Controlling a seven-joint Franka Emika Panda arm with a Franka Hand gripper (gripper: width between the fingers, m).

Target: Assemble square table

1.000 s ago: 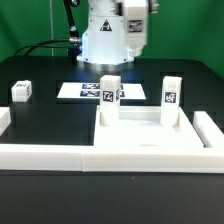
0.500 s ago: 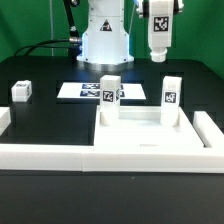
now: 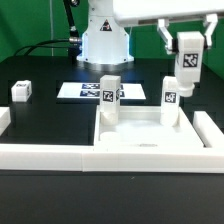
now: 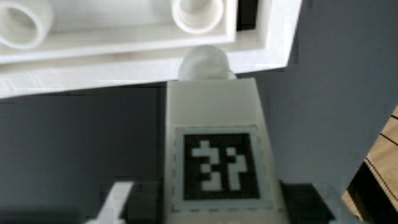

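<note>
**Item list: square table parts, one leg in hand**

- Hand (image 3: pixel 187 38): I am gripping one white leg, my two fingers (image 4: pixel 121 203) pressing against its opposite sides near its upper end. The hand is closed only as far as the leg's width.
- Held leg (image 3: pixel 188 64): it is hanging upright in the air, clear of the counter (image 3: pixel 50 110), tag facing the exterior camera. It is sitting high on the exterior view's right, just beside and above the right leg. I cannot tell whether the two are touching. In the wrist view its rounded tip is pointing at the tabletop's edge, near a corner.
- Tabletop (image 3: pixel 140 133): it is lying flat on the counter, rim upward, right against the wall (image 3: pixel 45 156) at the front. Round sockets are showing in the wrist view.
- Middle leg (image 3: pixel 110 96): it is standing upright at the tabletop's far corner, on the exterior view's left.
- Right leg (image 3: pixel 171 98): it is standing upright at the other far corner.
- Loose leg (image 3: pixel 21 92): it is lying on the counter, well apart on the exterior view's left.
- Marker board (image 3: pixel 80 91): it is lying flat behind the middle leg.
</note>
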